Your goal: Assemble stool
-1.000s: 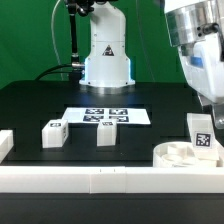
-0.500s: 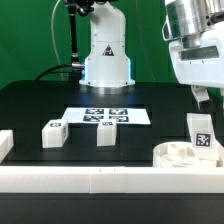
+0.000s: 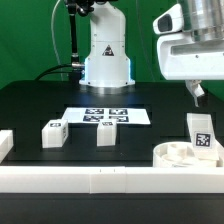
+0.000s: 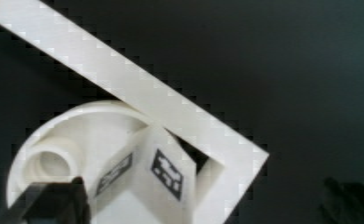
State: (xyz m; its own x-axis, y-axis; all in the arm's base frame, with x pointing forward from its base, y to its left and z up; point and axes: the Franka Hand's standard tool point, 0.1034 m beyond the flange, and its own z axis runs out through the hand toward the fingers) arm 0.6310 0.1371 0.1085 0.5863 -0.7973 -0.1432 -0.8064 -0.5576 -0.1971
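My claw (image 3: 198, 94) hangs apart above the leg (image 3: 201, 135) standing in the seat (image 3: 172, 155); if loosely socketed, a nudge could topple it.

White disc seat (image 3: 175, 157) lies below the gripper (image 3: 197, 95), with one tagged leg (image 3: 201, 135) upright on it, apparently socketed. The second leg (image 3: 106, 133) and third leg (image 3: 53, 133) lie on their sides, well away from the gripper.
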